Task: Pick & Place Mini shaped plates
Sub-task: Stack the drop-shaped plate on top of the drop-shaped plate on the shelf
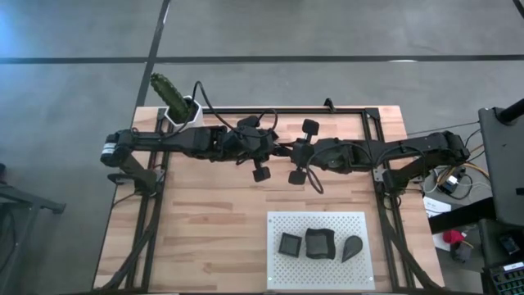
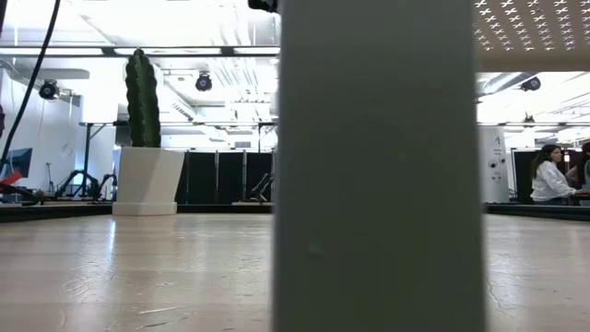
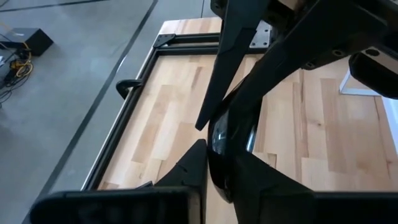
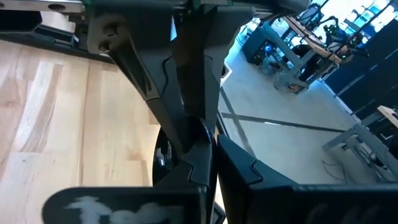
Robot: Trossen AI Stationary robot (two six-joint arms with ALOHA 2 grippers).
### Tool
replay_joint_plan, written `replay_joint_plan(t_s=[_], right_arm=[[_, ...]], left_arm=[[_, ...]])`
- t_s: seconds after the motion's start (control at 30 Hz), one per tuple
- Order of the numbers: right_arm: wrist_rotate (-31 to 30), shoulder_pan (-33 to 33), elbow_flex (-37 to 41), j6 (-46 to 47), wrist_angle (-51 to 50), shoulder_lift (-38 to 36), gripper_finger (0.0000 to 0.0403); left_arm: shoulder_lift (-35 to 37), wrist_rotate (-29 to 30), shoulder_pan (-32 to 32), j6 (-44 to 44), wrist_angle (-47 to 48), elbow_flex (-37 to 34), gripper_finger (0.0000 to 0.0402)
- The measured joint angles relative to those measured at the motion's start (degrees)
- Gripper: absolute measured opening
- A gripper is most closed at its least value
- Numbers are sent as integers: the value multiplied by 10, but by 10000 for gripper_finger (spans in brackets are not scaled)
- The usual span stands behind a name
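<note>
Three mini shaped plates lie in a row on the white perforated board at the tabletop's near edge, well apart from both claws. Both arms stretch level across the far side, meeting mid-table; left claw is slightly open and right claw has fingers pressed together, empty.

No legible text, label, brand, number or sign is appearing in any view, whether on the desk, the arms or the room beyond.
</note>
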State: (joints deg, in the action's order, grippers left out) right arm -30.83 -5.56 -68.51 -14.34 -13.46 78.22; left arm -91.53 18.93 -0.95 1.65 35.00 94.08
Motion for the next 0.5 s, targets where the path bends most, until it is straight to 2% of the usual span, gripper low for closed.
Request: replay_joint_plan(t_s=[0.23, 0.37, 0.5], right_arm=[[0, 0, 0, 18, -2, -6, 11], [-13, 0, -4, 67, -39, -24, 11], [-29, 0, -5, 150, -85, -54, 11]], left_arm=[[0, 1, 0, 5, 0, 0, 84], [3, 5, 0, 15, 1, 0, 104], [10, 6, 0, 18, 1, 0, 107]])
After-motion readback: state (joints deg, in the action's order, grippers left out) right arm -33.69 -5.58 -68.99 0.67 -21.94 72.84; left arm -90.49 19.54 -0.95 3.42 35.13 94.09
